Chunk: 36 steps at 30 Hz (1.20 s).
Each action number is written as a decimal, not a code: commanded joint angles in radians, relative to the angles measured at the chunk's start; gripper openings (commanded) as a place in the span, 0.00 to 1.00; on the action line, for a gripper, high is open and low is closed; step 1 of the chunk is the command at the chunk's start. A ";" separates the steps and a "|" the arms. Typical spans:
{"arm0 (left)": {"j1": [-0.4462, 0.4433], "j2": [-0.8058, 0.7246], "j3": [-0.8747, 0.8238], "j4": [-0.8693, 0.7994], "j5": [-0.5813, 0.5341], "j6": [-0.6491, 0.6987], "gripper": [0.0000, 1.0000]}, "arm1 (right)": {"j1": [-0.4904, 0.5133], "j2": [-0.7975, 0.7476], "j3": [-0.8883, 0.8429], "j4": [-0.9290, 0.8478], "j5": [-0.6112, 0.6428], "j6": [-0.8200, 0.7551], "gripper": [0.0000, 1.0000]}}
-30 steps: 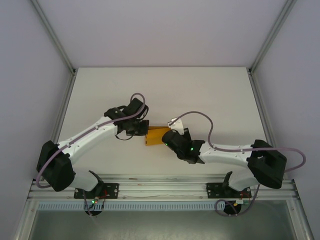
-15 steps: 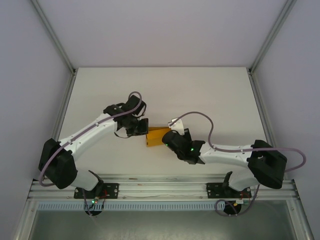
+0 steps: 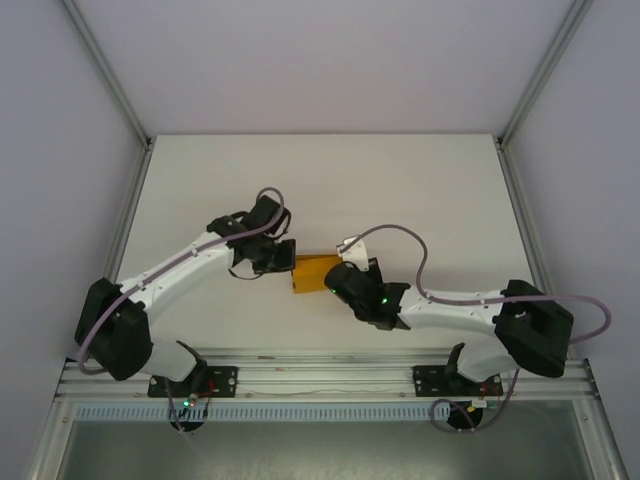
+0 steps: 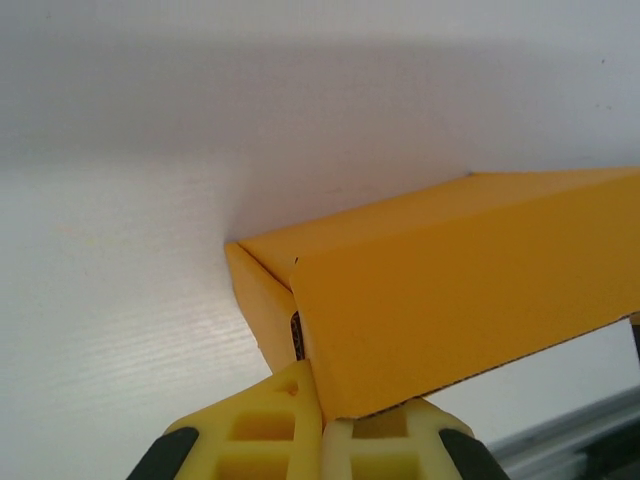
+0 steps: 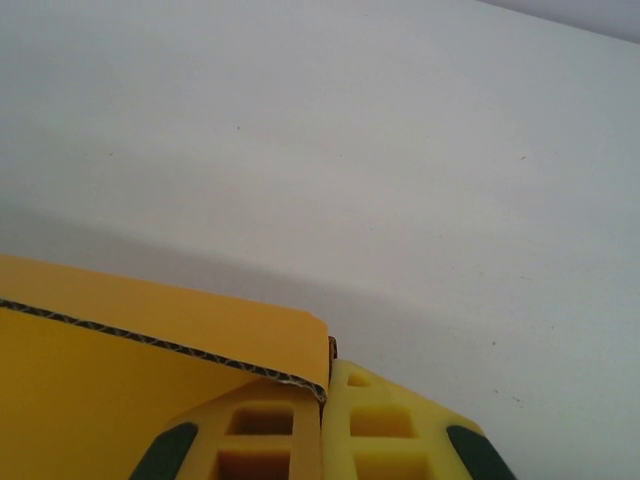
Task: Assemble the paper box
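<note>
I see a plain white matte tabletop (image 3: 400,180); the small bright orange card box (image 3: 312,272) is over its near middle, contact underneath unclear to me.

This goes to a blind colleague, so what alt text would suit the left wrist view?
A folded orange paper box fills the right of the frame, with a white table behind it. At the bottom edge the left claw is shut, its yellow fingers pinching the box's near corner.
</note>
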 commanded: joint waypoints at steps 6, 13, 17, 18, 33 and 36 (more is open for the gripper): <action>-0.114 -0.103 -0.248 0.250 -0.160 -0.014 0.00 | 0.022 -0.031 -0.101 -0.007 -0.083 0.000 0.00; -0.233 -0.117 -0.352 0.322 -0.288 -0.002 0.00 | 0.022 -0.133 -0.132 0.018 -0.102 0.003 0.15; -0.260 -0.090 -0.366 0.311 -0.344 0.004 0.00 | 0.022 -0.204 -0.138 0.013 -0.127 0.003 0.26; -0.269 -0.084 -0.365 0.303 -0.368 -0.001 0.00 | 0.018 -0.223 -0.144 0.021 -0.137 0.009 0.35; -0.317 -0.102 -0.366 0.302 -0.444 0.025 0.00 | -0.102 -0.496 -0.161 -0.042 -0.193 0.143 0.69; -0.319 -0.102 -0.360 0.311 -0.436 0.038 0.00 | -0.134 -0.448 -0.141 -0.021 -0.246 0.103 0.68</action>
